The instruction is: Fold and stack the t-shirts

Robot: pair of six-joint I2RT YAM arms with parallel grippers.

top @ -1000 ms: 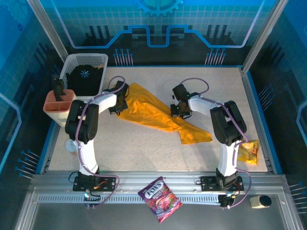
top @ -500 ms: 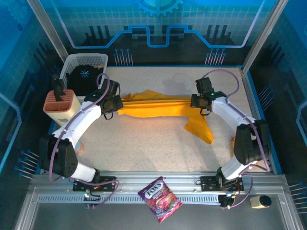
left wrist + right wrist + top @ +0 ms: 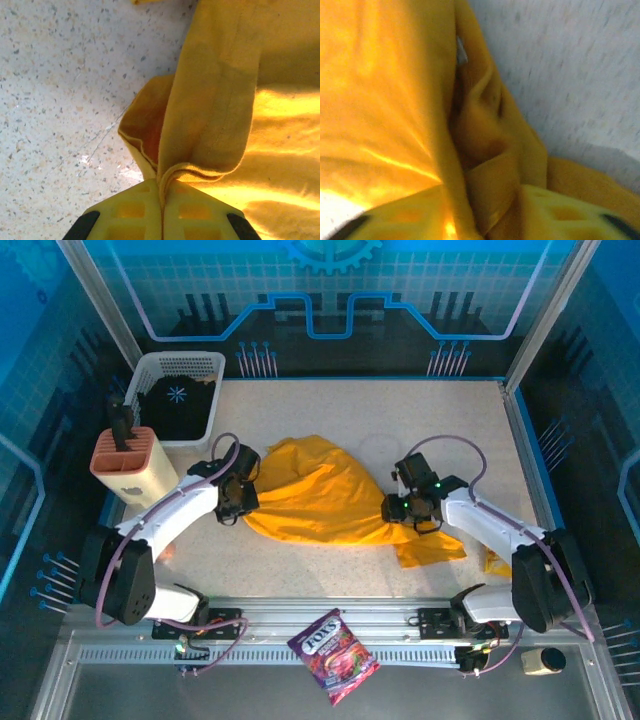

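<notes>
1. Both claws have moved toward the table's front: the shirt [image 3: 320,502], stretched taut across the upper table [image 3: 300,565] half a second ago, now lies bunched mid-frame.
2. At its left edge the left claw [image 3: 243,502] pinches cloth tight; at its right the right claw [image 3: 393,508] stands parted, cloth loose between.
3. Likely a laying-down for the fold; no stacking yet.
4. Speckled surface bare lower centre; basket [image 3: 180,365] upper left; blue walls [image 3: 330,290] around.

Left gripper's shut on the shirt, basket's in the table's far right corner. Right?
Not quite. The basket is in the far left corner, as the top external view shows. The left gripper is shut on the shirt, as you say.
</notes>
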